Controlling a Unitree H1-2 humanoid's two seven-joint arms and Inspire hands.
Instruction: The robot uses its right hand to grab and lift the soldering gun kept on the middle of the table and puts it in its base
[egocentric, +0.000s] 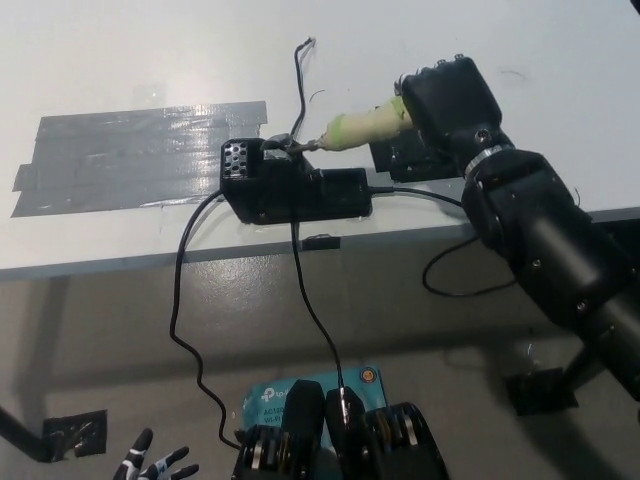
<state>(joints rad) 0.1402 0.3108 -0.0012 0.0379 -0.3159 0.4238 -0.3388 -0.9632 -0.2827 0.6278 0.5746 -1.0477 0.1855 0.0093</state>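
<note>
My black right hand (447, 105) is shut on the soldering gun (362, 127), whose pale yellow-green handle sticks out to the left of the hand. Its metal tip points left and down at the holder on top of the black base (290, 185), touching or just entering it. The base stands near the front edge of the white table (150, 60). My black and white left hand (152, 465) rests low at the bottom left, fingers apart, holding nothing.
A patch of grey tape (140, 155) covers the table left of the base. Black cables (185, 320) hang from the base over the table edge to the floor. A teal box (300, 390) lies on the floor below.
</note>
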